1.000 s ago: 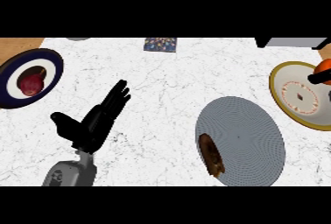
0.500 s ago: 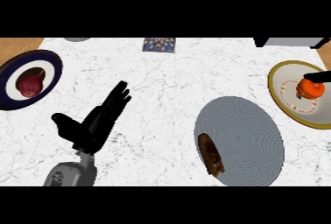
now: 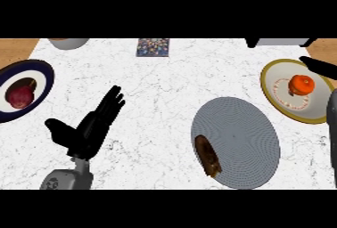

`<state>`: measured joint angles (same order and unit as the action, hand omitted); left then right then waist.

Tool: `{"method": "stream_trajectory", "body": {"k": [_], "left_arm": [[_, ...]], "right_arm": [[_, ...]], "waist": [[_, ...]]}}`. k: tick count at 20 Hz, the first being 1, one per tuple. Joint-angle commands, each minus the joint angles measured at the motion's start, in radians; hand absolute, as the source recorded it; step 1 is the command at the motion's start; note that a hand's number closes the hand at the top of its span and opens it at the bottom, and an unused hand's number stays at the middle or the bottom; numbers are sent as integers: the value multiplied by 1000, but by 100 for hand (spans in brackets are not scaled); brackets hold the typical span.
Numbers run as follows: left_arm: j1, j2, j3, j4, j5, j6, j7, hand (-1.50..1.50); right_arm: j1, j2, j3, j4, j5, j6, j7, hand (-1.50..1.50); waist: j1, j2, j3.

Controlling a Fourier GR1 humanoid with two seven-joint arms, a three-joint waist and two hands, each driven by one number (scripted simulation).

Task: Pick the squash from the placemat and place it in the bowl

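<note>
Squash [image 3: 302, 84] is sitting in the gold-rimmed bowl [image 3: 271, 91], well right of the placemat [image 3: 237, 133]. The right hand [image 3: 319, 67] is showing just above the squash, its fingers' state unclear. The left hand [image 3: 92, 127] is resting open, far left of the bowl.

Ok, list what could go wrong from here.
1. The right hand hangs just beyond the rim of the bowl, near the orange squash lying in it; drawing back carelessly might knock either.
2. The brown item lies at the left edge of the placemat; a sweeping forearm could push it off.
</note>
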<state>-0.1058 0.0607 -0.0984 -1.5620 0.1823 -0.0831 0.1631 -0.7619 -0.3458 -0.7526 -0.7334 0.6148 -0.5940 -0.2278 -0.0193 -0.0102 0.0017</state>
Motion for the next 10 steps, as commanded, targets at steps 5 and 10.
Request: {"method": "stream_trajectory", "body": {"k": [5,10], "left_arm": [[42,21,26,-33,-1,16,14,0],[36,33,38,-13,12,-7,4,0]], "right_arm": [[255,266,36,-474,-188,111,-157,-150],[493,342,198,-675,-245,104,-209,-150]], "waist": [[-48,-22,-4],[-50,-23,-4]]}}
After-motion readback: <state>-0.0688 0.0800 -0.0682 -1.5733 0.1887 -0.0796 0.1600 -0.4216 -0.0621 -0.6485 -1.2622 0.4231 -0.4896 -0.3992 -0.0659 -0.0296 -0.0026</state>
